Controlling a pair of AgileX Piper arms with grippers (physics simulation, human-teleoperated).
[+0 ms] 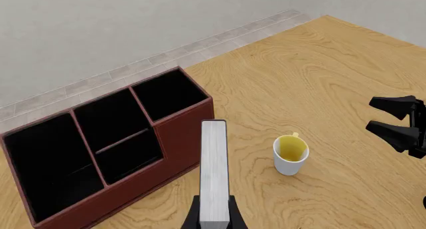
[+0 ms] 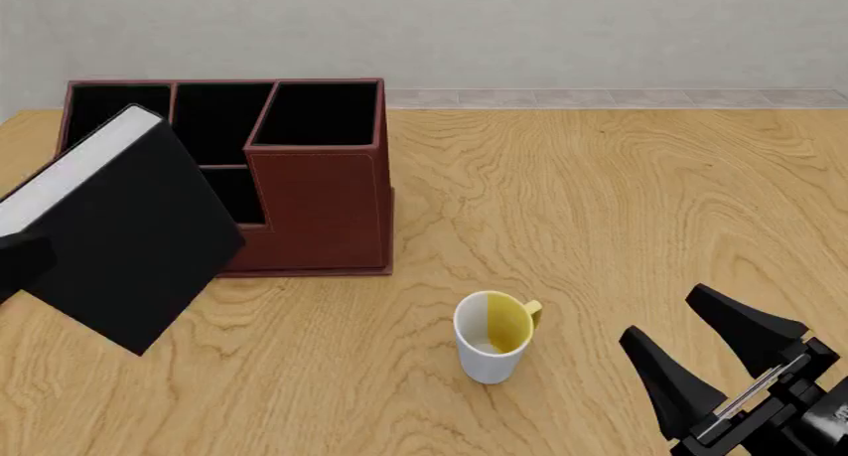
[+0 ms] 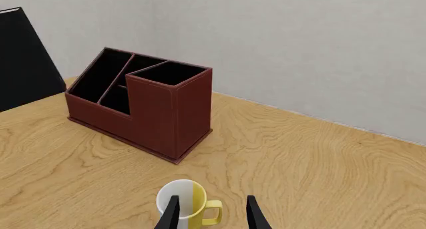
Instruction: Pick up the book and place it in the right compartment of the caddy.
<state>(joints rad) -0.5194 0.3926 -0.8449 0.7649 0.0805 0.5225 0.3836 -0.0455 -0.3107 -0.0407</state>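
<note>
The left gripper (image 1: 214, 220) was clamped on the book (image 2: 126, 228), its two black fingers (image 1: 191, 216) pressed against the covers at the book's lower end in the left wrist view, with the white page edges facing that camera. We saw the book held clear above the table (image 2: 597, 198), tilted in the front view so that its white page edge ran up along its upper left side and its plain black cover faced us. It hung over the left part of the table, in front of the caddy's left end, partly covering the caddy (image 2: 318, 208) in that view. The right compartment (image 2: 318, 113), the square black-lined opening atop the taller block, stood open and apart from the book, toward the far edge of the table. The right gripper (image 2: 689, 332) hung with its fingers spread wide and holding nothing, over the near right part of the table. In the right wrist view its fingertips framed the mug (image 3: 186, 205), a white mug with a yellow inside, which stood on the table between the caddy and the right gripper. We could read no writing, brand or label on the book, the caddy or the mug.
</note>
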